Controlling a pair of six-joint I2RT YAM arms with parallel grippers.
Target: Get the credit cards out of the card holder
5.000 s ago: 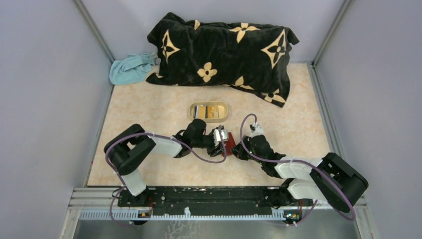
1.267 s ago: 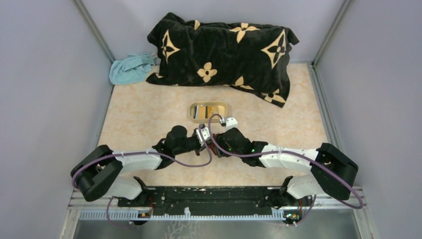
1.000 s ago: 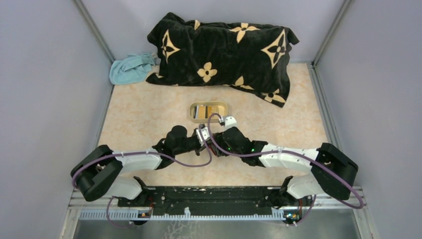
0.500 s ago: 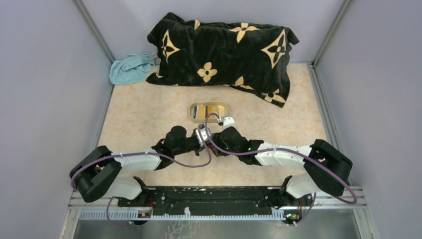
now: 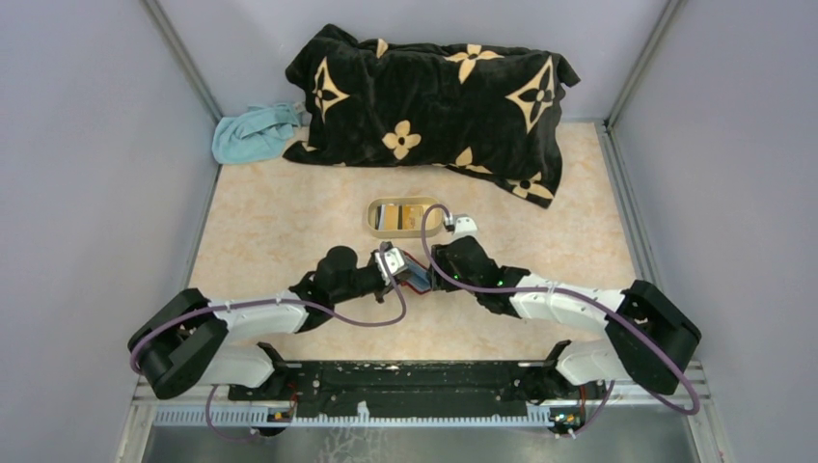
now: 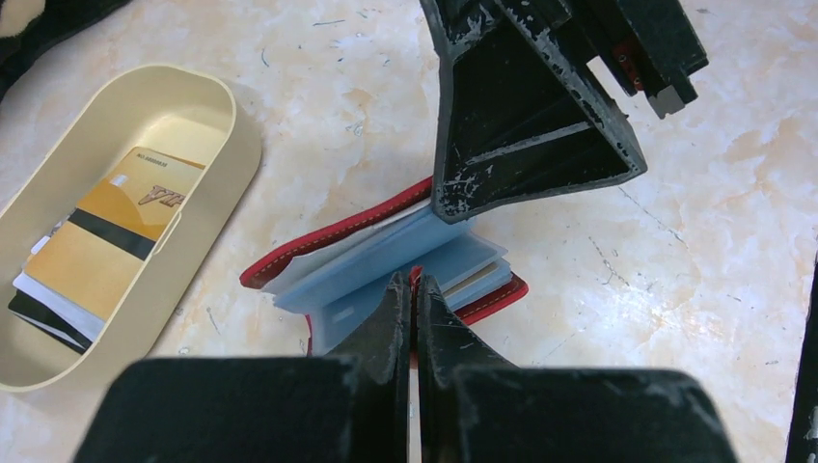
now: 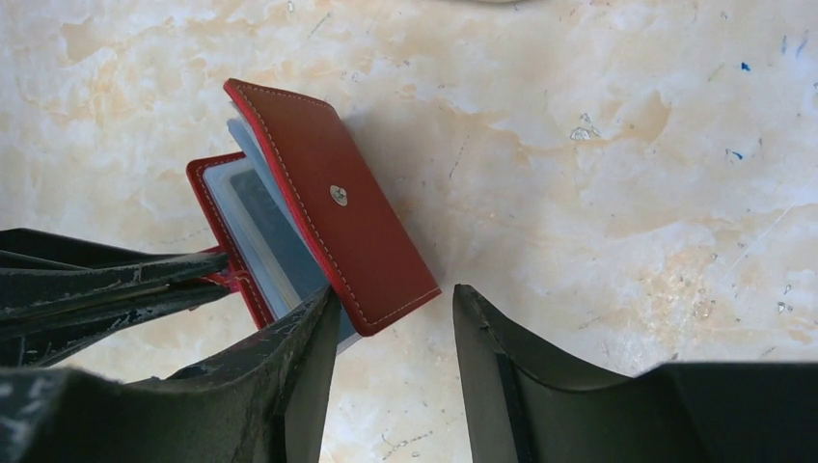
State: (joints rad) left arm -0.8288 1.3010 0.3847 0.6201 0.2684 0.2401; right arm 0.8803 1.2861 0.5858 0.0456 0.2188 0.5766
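left wrist: the left gripper (image 6: 413, 286) is pressed together on a red bit at the near edge of the card holder (image 6: 386, 260). the holder is held open above the table (image 6: 675, 289), with its pale blue sleeves fanned up.

right wrist: from my side its red cover stands tilted, with the snap button showing. the right gripper (image 7: 391, 328) is spread apart and grips nothing. 1 finger (image 7: 289, 386) touches the low edge of that cover, and the other is off to the side over bare table.

left wrist: i see 1 black tip resting on the top leaf. near the card holder, to my left, sits the beige tray (image 6: 241, 145), not touching it.

right wrist: what's in it?

left wrist: cards (image 6: 106, 231). an orange-yellow one is on top, with white and black edges under it. i cannot tell how many there are.

right wrist: a dark shape shows through 1 clear sleeve here. i cannot tell whether it's a card.
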